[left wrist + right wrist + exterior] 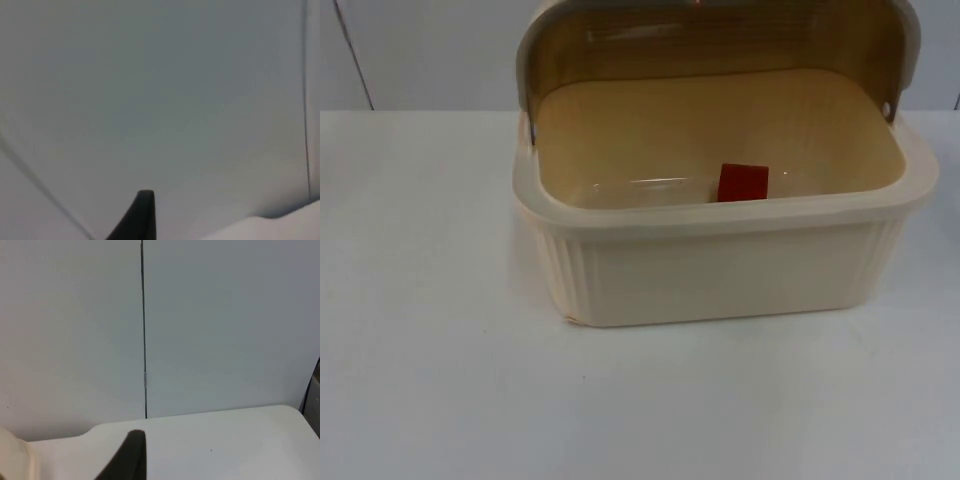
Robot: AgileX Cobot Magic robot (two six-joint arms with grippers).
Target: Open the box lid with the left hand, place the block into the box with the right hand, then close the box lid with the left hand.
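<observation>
Box (720,270) lid (720,40) up, red block (743,183) inside.
Left hand (142,212), right hand (131,455) face partition wall (225,325); grip state can't tell.

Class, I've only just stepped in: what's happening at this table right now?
Nothing is being handled at this moment. A cream box stands on the white table with its lid swung up and open. A red block already lies inside, near the front wall. Closing the lid is not yet done. Both wrist cameras look toward the grey partition wall, and each arm's end effector is away from the box.
</observation>
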